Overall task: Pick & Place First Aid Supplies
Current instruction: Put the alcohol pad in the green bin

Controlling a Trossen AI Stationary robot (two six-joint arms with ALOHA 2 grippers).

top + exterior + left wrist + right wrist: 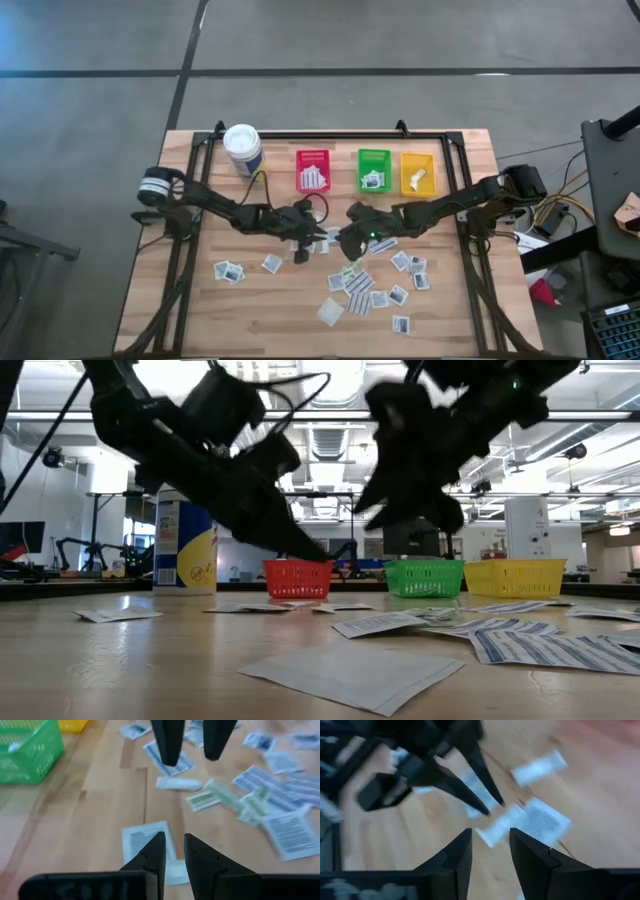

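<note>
The first aid supplies [372,290] lay scattered flat across the lower middle and lower right of the high view, with a few already in the red bin [313,170], green bin [373,168] and yellow bin [417,172] near the top; the left gripper [300,250] and the right gripper [345,245] met at the centre, each with its fingers parted and nothing between them, over a white packet [145,837]. These packets looked feather-light, thin and limp, likely to slide on the wood; an edge pinch, or a corner that stands proud, seemed the best hold.

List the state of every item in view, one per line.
Left gripper: open, empty, over a packet.
Right gripper: open, empty.
Red bin: holds packets.
Green bin: holds packets.
Yellow bin: holds one item.
Canister: upright.
Loose packets: flat on table.
</note>
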